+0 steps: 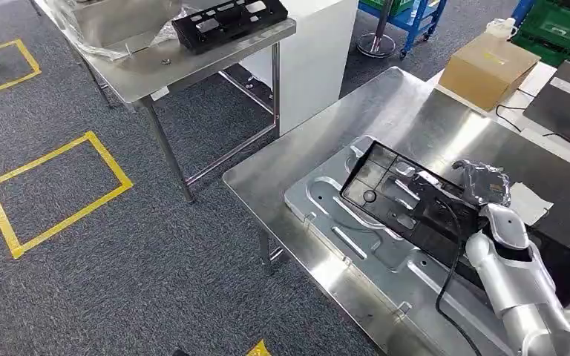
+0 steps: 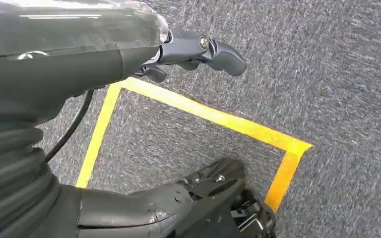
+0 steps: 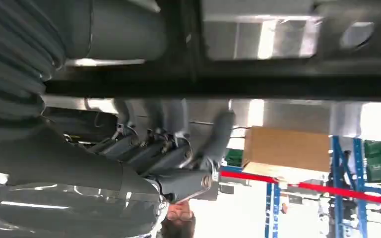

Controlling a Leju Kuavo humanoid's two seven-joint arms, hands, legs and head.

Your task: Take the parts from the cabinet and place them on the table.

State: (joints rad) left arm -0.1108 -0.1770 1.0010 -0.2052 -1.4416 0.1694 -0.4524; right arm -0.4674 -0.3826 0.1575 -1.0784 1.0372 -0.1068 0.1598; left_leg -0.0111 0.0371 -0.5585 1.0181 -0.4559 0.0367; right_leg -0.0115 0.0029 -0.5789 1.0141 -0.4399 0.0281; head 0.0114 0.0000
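A black plastic tray part (image 1: 393, 196) lies flat on a silver stamped plate (image 1: 326, 215) on the near steel table (image 1: 408, 111). My right hand (image 1: 482, 184) is at the part's far edge, with the silver arm reaching in over the part. In the right wrist view the part's dark edge (image 3: 228, 82) runs between the thumb and the curled fingers (image 3: 168, 158), so the hand grips it. My left hand (image 2: 129, 59) hangs over the carpet, fingers apart and holding nothing.
A second steel table (image 1: 193, 63) at the back holds another black part (image 1: 226, 18) and plastic-wrapped metal. A white cabinet (image 1: 312, 59) stands between the tables. A cardboard box (image 1: 486, 70) and a dark device (image 1: 568, 100) sit beyond my hand. Yellow tape squares (image 1: 56, 189) mark the carpet.
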